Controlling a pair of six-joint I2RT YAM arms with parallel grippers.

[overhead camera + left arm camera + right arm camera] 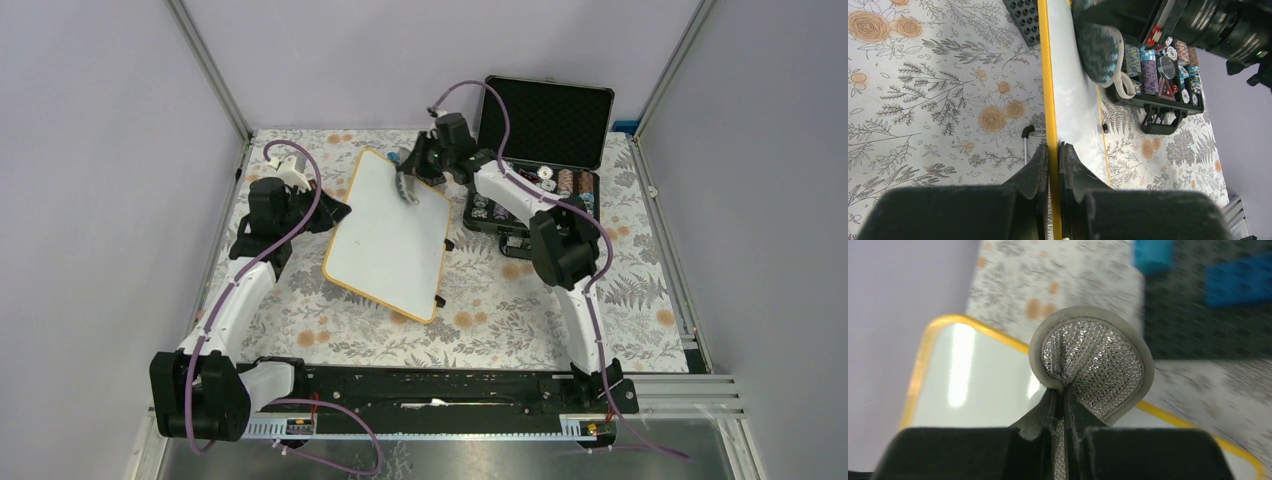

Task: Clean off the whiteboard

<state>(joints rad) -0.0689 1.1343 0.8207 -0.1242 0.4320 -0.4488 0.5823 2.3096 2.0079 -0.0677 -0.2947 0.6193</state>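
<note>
The whiteboard (385,235) is white with an orange-yellow rim and lies tilted in the middle of the table; no writing shows on it. My left gripper (338,210) is shut on its left rim (1052,125), one finger on each side. My right gripper (408,178) is shut on a round grey mesh eraser pad (1093,365) and holds it at the board's far end, near the top corner (948,322). The pad also shows in the left wrist view (1100,47) over the board (1073,100).
An open black chip case (540,150) with poker chips (1158,65) stands to the right of the board, at the back. A small black clip (440,300) sits on the board's near right edge. Floral cloth (520,310) covers the table.
</note>
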